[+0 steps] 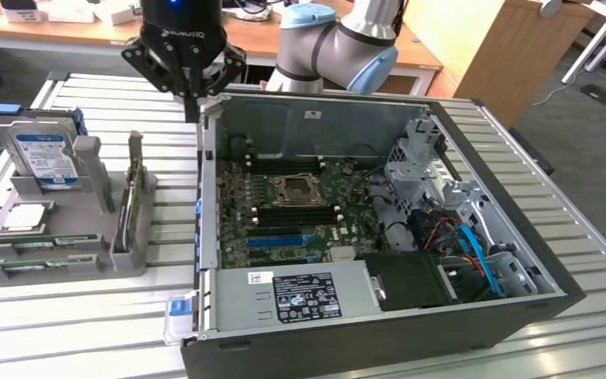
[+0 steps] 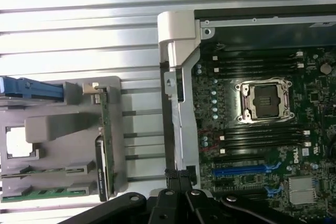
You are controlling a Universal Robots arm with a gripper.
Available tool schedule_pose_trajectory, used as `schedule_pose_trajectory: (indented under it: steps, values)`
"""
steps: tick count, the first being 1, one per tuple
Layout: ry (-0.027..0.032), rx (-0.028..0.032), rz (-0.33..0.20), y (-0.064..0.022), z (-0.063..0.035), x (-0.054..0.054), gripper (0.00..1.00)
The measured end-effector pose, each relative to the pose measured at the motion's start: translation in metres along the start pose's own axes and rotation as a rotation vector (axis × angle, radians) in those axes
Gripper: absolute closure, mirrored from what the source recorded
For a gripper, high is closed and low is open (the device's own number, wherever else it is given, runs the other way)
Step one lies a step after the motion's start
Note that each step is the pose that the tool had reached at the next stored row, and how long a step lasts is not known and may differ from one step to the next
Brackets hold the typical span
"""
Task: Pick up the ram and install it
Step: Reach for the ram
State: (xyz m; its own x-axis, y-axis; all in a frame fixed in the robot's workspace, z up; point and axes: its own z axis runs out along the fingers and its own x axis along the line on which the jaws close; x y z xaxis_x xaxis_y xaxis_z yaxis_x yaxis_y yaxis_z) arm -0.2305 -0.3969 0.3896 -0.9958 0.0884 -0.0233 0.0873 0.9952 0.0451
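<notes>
A ram (image 1: pixel 132 193) stands on its long edge in a slot of the grey holder (image 1: pixel 72 272), left of the computer case in the exterior view. From the wrist it appears as a thin green strip (image 2: pixel 104 129). Two more green sticks (image 1: pixel 48 243) stand on their long edges in the holder's front slots. My gripper (image 1: pixel 192 113) hangs shut and empty above the gap between the holder and the case's wall, behind the upright ram. Its black fingertips (image 2: pixel 178 181) are pressed together over the case's edge. The motherboard's black memory slots (image 1: pixel 294 209) lie open beside the processor socket (image 2: pixel 265 99).
The open computer case (image 1: pixel 472 260) lies on its side on a slatted metal table (image 1: pixel 61 332). A hard drive (image 1: pixel 48 156) with a blue-white label stands in the holder, a square silver processor (image 1: pixel 26 217) lies in front of it. Cables and a power supply (image 1: pixel 293 296) crowd the case's near end.
</notes>
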Motion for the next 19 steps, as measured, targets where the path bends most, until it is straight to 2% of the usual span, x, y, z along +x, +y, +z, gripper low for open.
schedule_pose_trajectory:
  steps: [19]
  values:
    - [-0.0003, 0.0001, 0.006, -0.0051, -0.0001, 0.06, 0.89]
